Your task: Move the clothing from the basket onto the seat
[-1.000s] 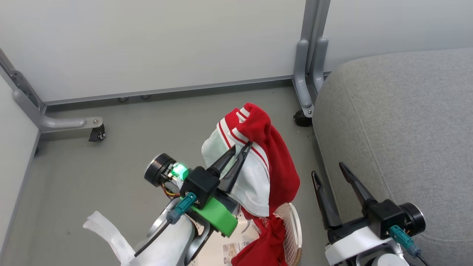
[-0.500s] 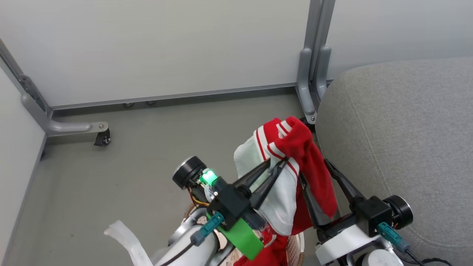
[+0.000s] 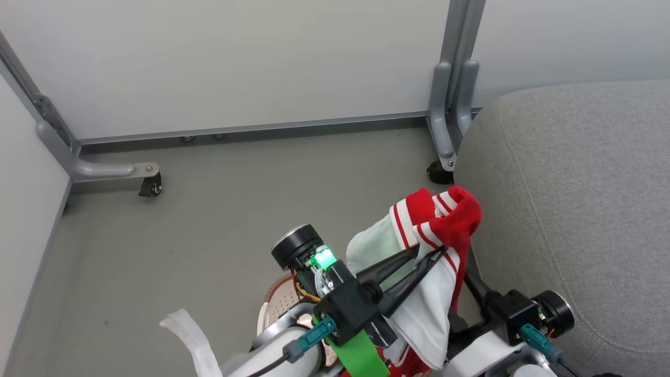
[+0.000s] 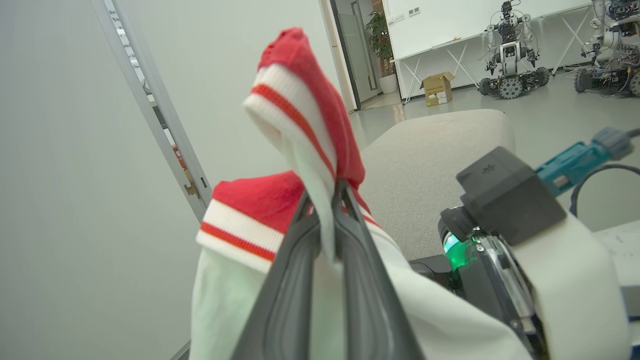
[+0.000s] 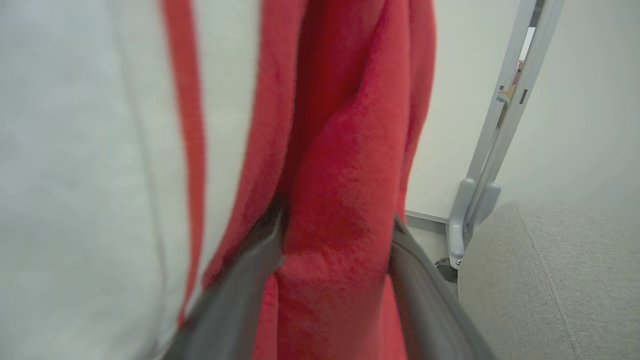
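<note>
The upper part of the clothing [image 3: 426, 303] is out of the basket [image 3: 269, 301] and hangs in the air, just beside the rounded edge of the seat [image 3: 576, 209] but not yet on it. The left gripper [image 3: 430, 252] is clamped tight on a thin layer of it, just under the striped cuff [image 3: 419, 222], and the cuff flops over the fingertips like a small hood. The right gripper [image 5: 337, 225] has its 2 fingers standing apart on both sides of a thick red fold; they brush the cloth, but I judge this is no firm grip. The fabric looks light and very soft: it bends over by itself, it makes long folds, and the lower part falls down loose below the arms. Such cloth will not break or slip much, but it will swing and drag, and a free end may catch on the basket rim or on the seat edge. I think the best place to hold is the thicker ribbed band or a bunched fold, because 1 thin layer can pull out.
</note>
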